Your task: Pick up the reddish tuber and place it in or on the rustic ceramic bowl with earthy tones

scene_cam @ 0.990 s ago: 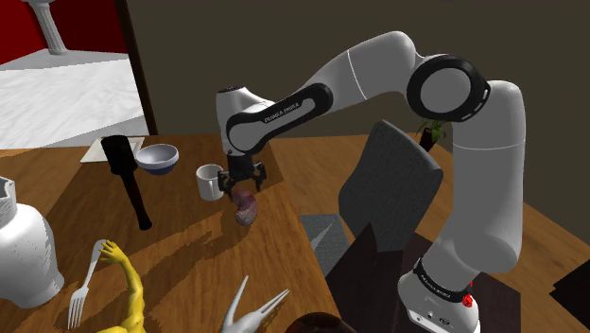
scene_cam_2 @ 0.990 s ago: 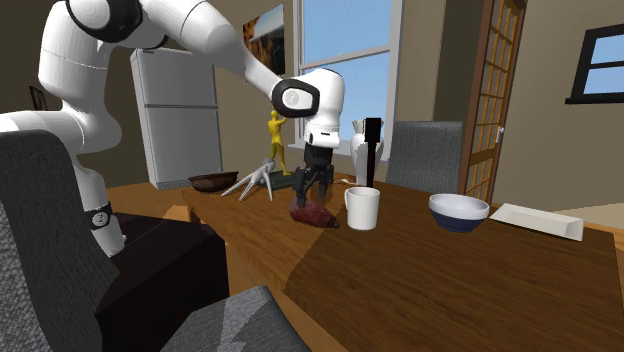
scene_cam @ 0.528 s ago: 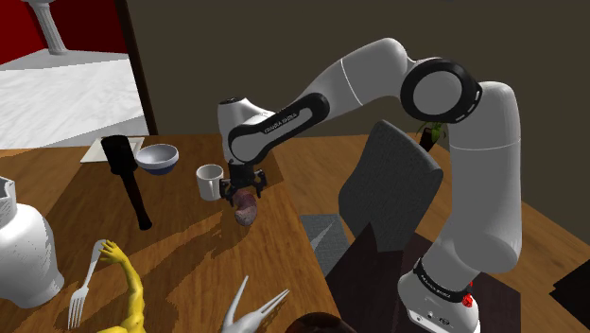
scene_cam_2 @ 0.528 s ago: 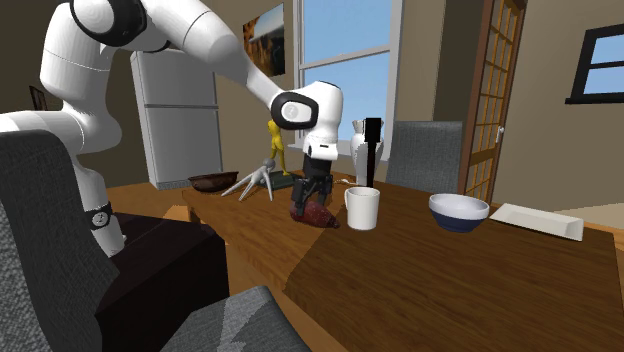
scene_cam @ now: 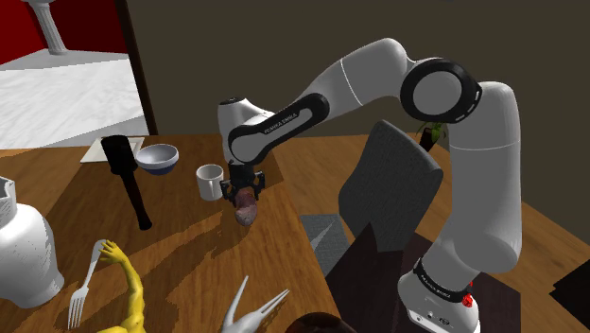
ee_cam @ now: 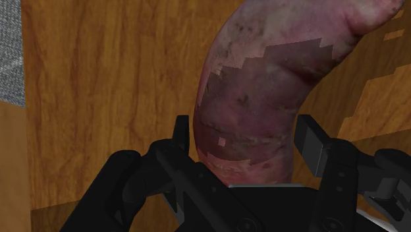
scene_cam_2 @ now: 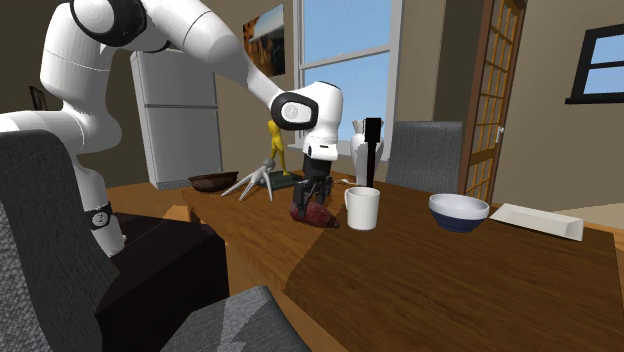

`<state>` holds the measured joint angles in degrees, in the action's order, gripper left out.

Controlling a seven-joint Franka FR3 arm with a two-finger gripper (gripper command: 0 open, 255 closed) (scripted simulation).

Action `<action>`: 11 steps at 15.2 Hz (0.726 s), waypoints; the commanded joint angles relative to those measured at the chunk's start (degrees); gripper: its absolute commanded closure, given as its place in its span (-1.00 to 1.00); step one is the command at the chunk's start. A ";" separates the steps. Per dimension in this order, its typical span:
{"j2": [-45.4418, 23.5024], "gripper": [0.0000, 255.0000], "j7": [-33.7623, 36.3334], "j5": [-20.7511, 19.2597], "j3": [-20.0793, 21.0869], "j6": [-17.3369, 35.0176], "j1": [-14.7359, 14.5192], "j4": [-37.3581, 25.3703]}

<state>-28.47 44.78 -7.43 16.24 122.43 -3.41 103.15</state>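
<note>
End effector (ee_cam: 245,135) is low over the desk (scene_cam: 189,236), fingers open on both sides of the reddish sweet potato (scene_cam: 247,210), which is lying on the wood. A white mug (scene_cam: 209,182) sits just beside it, so that side's tight. The desk edge and a grey chair (scene_cam: 388,189) are near on the shoulder view's right. The dark brown bowl (scene_cam_2: 210,183) is well apart, by a grey-white hand-like sculpture.

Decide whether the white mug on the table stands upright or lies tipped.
Upright: the white mug stands on its base on the table, open mouth facing up.
</note>
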 commanded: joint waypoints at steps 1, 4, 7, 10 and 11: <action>0.00 1.00 0.00 0.00 -0.01 -0.01 0.00 0.00; 0.00 1.00 0.00 0.00 -0.01 -0.01 0.01 -0.01; 0.00 1.00 0.00 0.00 -0.01 0.01 0.01 0.01; 1.35 1.00 -0.23 0.43 0.25 -1.74 0.18 -0.44; 1.78 1.00 -0.30 0.58 0.32 -2.34 0.23 -0.61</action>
<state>-27.20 44.57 -7.00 16.49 120.67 -3.25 102.64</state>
